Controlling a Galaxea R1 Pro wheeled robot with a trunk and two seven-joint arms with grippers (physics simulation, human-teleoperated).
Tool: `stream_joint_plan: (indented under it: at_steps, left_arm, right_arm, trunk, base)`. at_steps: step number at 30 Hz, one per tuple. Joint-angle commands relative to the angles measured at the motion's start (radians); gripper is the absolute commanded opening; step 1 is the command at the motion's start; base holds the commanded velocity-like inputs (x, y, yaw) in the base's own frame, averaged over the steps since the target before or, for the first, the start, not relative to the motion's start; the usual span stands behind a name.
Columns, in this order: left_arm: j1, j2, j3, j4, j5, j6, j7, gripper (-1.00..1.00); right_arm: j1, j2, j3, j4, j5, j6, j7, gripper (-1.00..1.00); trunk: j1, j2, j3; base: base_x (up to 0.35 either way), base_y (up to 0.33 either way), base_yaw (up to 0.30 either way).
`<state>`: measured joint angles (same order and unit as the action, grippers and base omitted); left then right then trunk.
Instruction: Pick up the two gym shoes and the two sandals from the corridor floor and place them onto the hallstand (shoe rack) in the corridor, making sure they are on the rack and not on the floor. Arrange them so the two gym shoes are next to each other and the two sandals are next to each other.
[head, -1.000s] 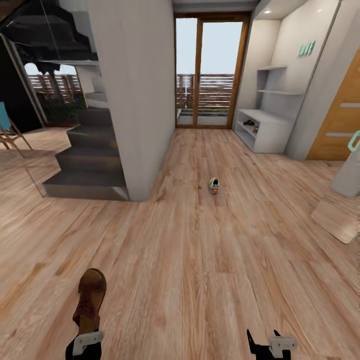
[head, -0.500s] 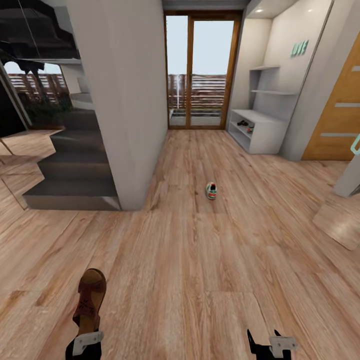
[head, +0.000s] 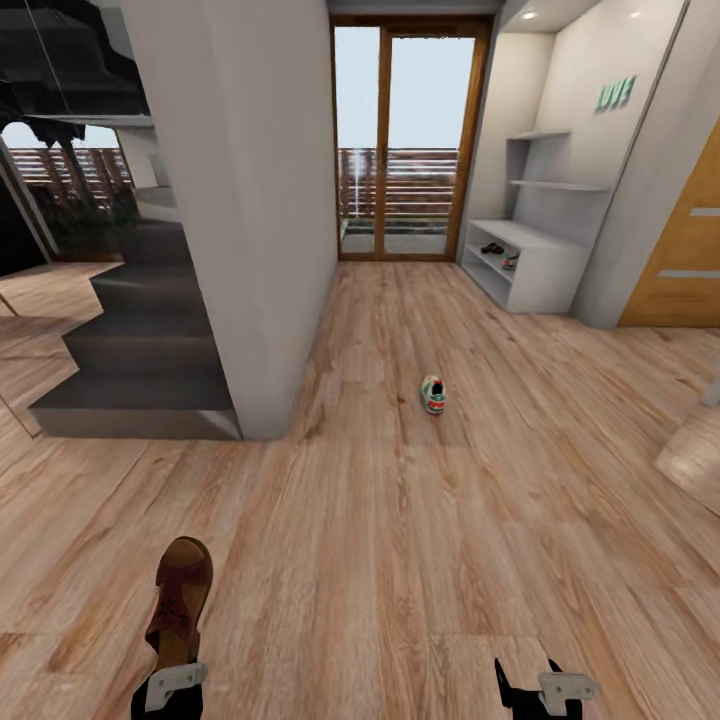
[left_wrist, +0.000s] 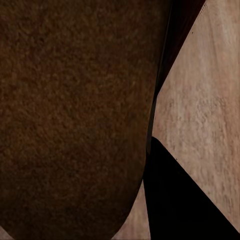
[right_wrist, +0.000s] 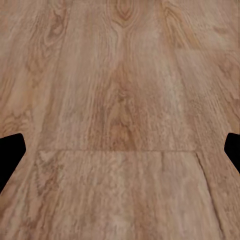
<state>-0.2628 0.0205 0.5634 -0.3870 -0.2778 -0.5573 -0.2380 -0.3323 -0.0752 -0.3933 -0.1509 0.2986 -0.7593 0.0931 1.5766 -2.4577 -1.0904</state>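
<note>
I count one sandal (head: 179, 600) clamped in my left claw (head: 172, 672); one gym shoe (head: 432, 394) on the corridor floor (head: 420, 520); my right claw (head: 530, 682) spread, empty.

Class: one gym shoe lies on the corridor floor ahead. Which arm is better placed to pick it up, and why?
Right. The right gripper is empty, jaws open over bare floor. The left gripper already holds a sandal. The gym shoe lies ahead, slightly right of centre.

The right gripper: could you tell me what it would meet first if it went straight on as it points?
Probably the bare corridor floor: the open right gripper has only planks ahead, though depth is unclear.
</note>
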Motion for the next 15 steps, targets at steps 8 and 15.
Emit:
stream_joint_plan:
  at_steps: [8,15]
  left_arm:
    - [-0.001,-0.001,0.009,0.0,-0.011,-0.004,-0.004,-1.0]
    - [-0.001,-0.001,0.009,0.0,-0.011,-0.004,-0.004,-1.0]
  right_arm:
    - [-0.001,0.0,-0.009,0.001,0.001,-0.003,0.011,1.0]
    - [-0.001,0.0,-0.009,0.002,0.002,-0.003,0.011,1.0]
  trunk:
    - [0.0,0.0,0.0]
    - [0.0,0.0,0.004]
  base:
    - [0.337,0.1,-0.046]
    - [0.337,0.1,-0.24]
